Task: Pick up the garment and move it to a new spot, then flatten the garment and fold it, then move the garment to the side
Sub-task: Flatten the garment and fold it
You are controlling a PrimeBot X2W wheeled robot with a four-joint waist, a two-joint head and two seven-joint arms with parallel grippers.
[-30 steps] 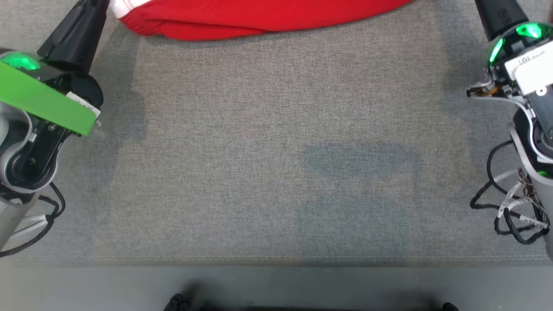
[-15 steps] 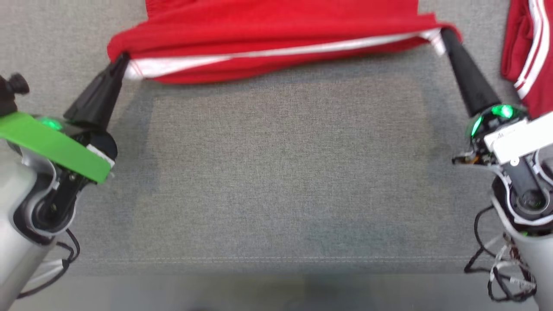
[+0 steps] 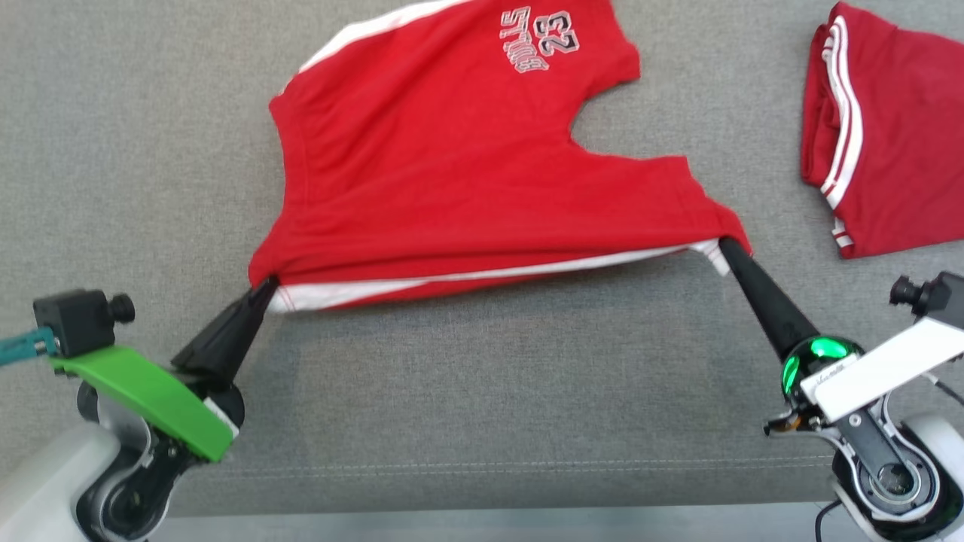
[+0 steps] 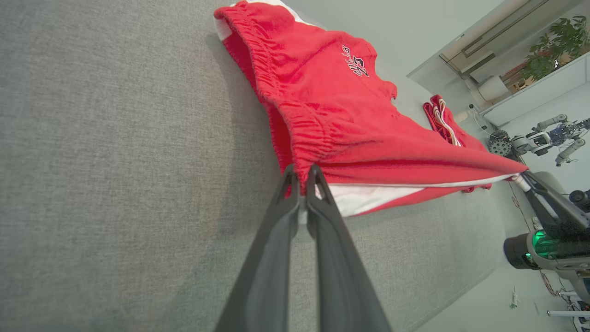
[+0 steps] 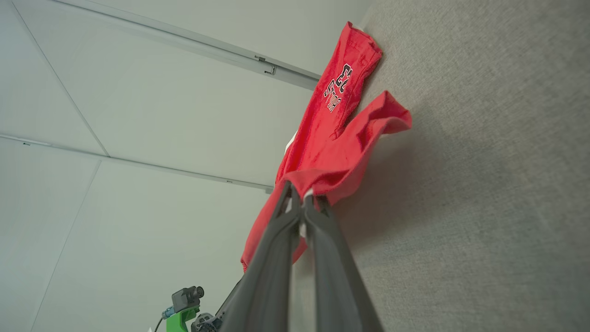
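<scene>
The garment is a pair of red shorts with white side stripes and a "23" print, spread on the grey table. My left gripper is shut on the left corner of its waistband, and my right gripper is shut on the hem corner of one leg. The white-striped side edge hangs stretched between them, lifted a little off the cloth, while the other leg lies farther away on the table. In the left wrist view the dark fingers pinch the gathered red hem. In the right wrist view the garment hangs from my right gripper.
A second red garment with white stripes lies folded at the far right of the table. The table's front edge runs just behind both wrists. Open grey cloth stretches between the arms below the striped side edge of the shorts.
The head camera has tilted, so the whole scene has shifted down. Both grippers keep their hold on the shorts, and most of the garment has come into view along with the folded one at right.
</scene>
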